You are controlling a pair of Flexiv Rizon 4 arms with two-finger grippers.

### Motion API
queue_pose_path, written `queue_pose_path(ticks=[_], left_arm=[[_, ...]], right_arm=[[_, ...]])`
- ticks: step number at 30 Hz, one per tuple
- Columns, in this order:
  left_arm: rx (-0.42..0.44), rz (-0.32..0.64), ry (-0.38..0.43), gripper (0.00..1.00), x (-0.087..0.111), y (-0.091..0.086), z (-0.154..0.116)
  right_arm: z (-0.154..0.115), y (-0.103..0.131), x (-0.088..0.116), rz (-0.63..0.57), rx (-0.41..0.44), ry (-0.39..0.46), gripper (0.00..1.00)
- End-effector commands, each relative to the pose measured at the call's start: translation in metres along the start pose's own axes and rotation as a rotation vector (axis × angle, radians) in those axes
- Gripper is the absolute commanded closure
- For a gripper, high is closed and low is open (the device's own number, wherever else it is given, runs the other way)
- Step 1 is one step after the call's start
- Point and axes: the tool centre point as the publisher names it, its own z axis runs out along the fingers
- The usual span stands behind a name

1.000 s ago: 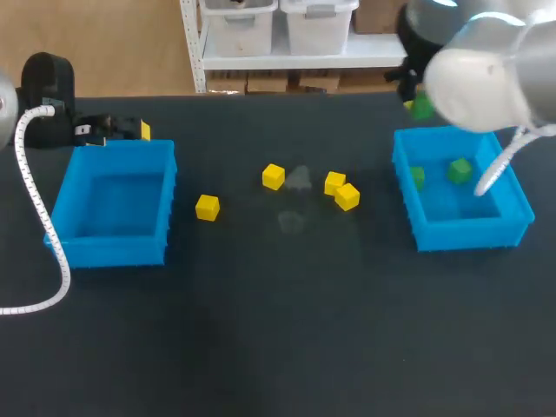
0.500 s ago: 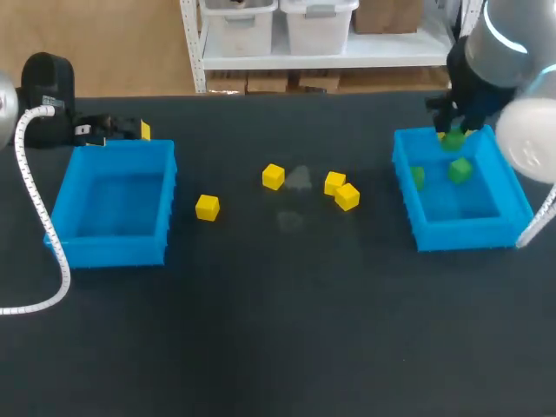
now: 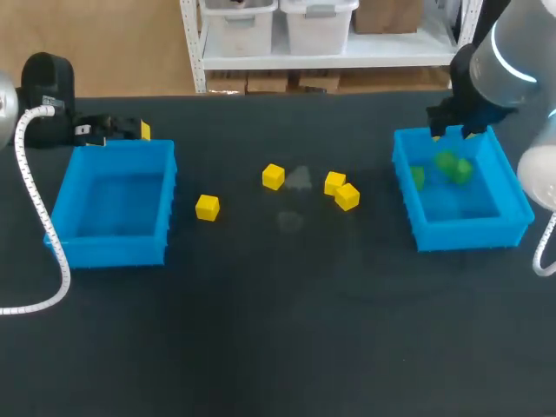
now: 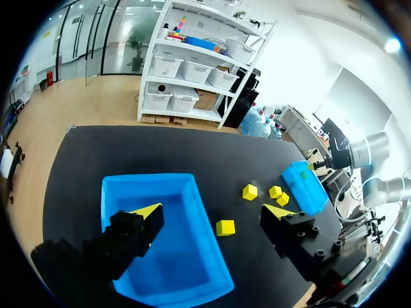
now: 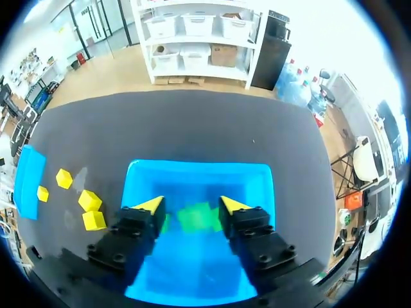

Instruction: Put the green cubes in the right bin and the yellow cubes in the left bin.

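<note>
My right gripper [image 3: 452,132] hangs open over the far end of the right blue bin [image 3: 469,233]. A blurred green cube [image 5: 198,217] lies below and between its fingers, apart from both, inside the right bin [image 5: 199,168]. In the head view that green cube [image 3: 446,161] sits beside two other green cubes [image 3: 461,172] in the bin. Several yellow cubes [image 3: 273,176] lie on the table between the bins. My left gripper [image 4: 212,210] stands open above the empty left bin [image 4: 167,218], by its far left corner [image 3: 113,129].
The yellow cubes lie spread out: one [image 3: 207,207] near the left bin [image 3: 167,195], one in the middle, two touching ones [image 3: 340,189] closer to the right bin. A white cable [image 3: 39,217] runs along the left bin's outer side.
My right arm carried a green cube from behind the right bin to over it, then opened its fingers; the cube dropped into the bin. The left arm kept still.
</note>
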Motion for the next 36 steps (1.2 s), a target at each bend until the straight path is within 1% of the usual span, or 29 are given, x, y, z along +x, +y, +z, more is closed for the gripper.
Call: queue_pose_path(ticks=[1,20,22,23,24,25,26,27,29,33,36], left_arm=[[0.011,0.002,-0.006,0.0,0.001,0.002,0.0],[0.011,0.002,-0.006,0.0,0.001,0.002,0.0],[0.02,0.11,0.118,0.0,-0.003,-0.003,0.012],[0.05,0.187,0.152,0.0,-0.004,-0.008,0.017],[0.048,0.235,0.207,0.0,-0.004,-0.016,0.021],[0.032,0.294,0.255,0.0,-0.004,-0.02,0.026],[0.017,0.366,0.282,0.0,-0.004,-0.02,0.032],[-0.006,0.416,0.323,0.0,-0.005,-0.022,0.038],[-0.056,0.458,0.406,0.0,-0.006,-0.024,0.047],[-0.056,0.575,0.464,0.0,-0.012,-0.034,0.06],[-0.086,0.655,0.504,0.0,-0.015,-0.042,0.072]], right_arm=[[-0.002,-0.002,0.005,0.001,-0.001,-0.038,0.0],[-0.002,-0.002,0.005,0.001,-0.001,-0.038,0.0],[-0.002,-0.002,0.005,0.001,-0.001,-0.038,0.0],[-0.002,-0.002,0.005,0.001,-0.001,-0.038,0.0],[-0.002,-0.002,0.005,0.001,-0.001,-0.038,0.0],[-0.002,-0.002,0.005,0.001,-0.001,-0.038,0.0],[-0.002,-0.002,0.005,0.001,-0.001,-0.038,0.0],[-0.002,-0.002,0.005,0.001,-0.001,-0.038,0.0],[-0.002,-0.002,0.005,0.001,-0.001,-0.038,0.0],[-0.002,-0.002,0.005,0.001,-0.001,-0.038,0.0],[-0.002,-0.002,0.005,0.001,-0.001,-0.038,0.0]])
